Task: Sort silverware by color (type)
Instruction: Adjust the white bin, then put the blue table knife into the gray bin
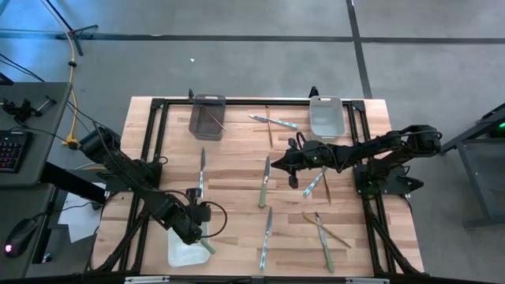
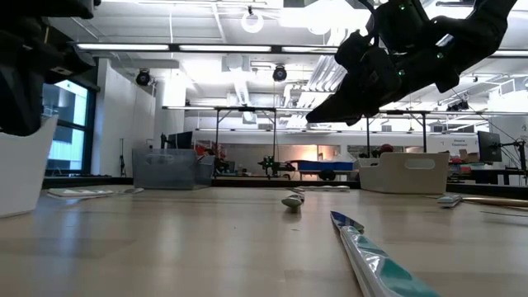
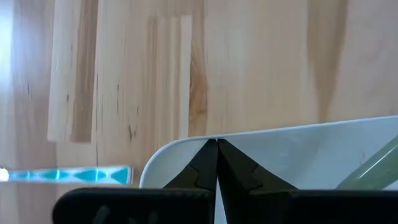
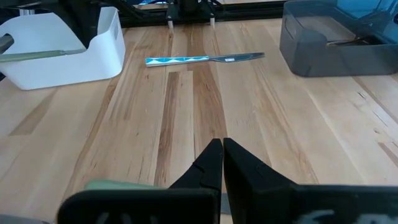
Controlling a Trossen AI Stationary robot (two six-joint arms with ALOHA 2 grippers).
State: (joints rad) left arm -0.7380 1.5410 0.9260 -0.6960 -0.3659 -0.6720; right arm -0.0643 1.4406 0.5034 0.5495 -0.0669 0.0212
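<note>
Silverware (image 1: pixel 264 182) lies scattered while both claws, left (image 1: pixel 199 229) and right (image 1: pixel 278 165), are pressed closed, holding nothing.

I count silverware (image 1: pixel 267 181) scattered flat on tabletop: green-handled knife mid-table, teal-handled knife (image 4: pixel 202 59) lying alone, brown stick crossed with green-handled piece near right front, one green piece (image 1: pixel 207 245) in white bin.
</note>
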